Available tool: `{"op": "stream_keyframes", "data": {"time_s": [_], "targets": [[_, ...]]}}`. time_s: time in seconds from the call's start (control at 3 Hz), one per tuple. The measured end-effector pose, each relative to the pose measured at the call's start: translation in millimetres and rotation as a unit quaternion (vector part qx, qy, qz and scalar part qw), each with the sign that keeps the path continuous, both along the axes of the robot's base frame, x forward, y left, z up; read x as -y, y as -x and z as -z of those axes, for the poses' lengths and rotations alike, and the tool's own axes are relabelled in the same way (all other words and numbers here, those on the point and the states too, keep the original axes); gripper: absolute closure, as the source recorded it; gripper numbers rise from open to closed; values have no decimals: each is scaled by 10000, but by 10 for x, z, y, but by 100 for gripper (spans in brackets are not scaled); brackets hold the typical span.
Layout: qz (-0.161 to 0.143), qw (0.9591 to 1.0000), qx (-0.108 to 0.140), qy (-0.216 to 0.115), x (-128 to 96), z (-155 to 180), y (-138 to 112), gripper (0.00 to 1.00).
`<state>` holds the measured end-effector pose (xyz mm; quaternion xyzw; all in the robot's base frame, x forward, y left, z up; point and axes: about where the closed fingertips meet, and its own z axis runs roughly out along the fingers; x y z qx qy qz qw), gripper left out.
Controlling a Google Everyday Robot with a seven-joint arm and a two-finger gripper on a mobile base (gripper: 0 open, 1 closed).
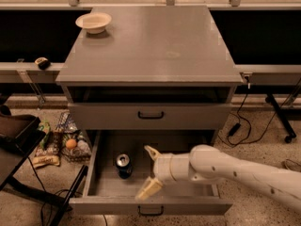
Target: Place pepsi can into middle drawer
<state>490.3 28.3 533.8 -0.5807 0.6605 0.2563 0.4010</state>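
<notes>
The pepsi can [123, 165] stands upright inside the open middle drawer [94, 166], on the left part of its grey floor. My gripper [146, 172] is over the drawer just right of the can, a small gap between them. Its two cream fingers are spread apart, one finger [151, 152] above and one near the drawer's front. It holds nothing. My white arm [235, 171] reaches in from the right.
The like handled drawer [150, 115] above is nearly closed. A white bowl [93, 22] sits on the cabinet top at the back left. Snack bags and an orange [70, 143] lie on the floor left of the cabinet. A dark stand [19, 140] is at far left.
</notes>
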Motion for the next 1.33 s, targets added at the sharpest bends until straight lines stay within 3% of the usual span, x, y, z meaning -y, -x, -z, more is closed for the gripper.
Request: {"op": "stream_keyframes", "data": {"time_s": [0.33,0.67,1.0,1.33], "targets": [[85,9986,16,519,284,-353,304,0],[421,9940,64,1005,637,-791,493,0],[849,9813,159,1717,1005,-1100,509,0],[1027,9512,696,2824,1337,-1755,323,0]]}}
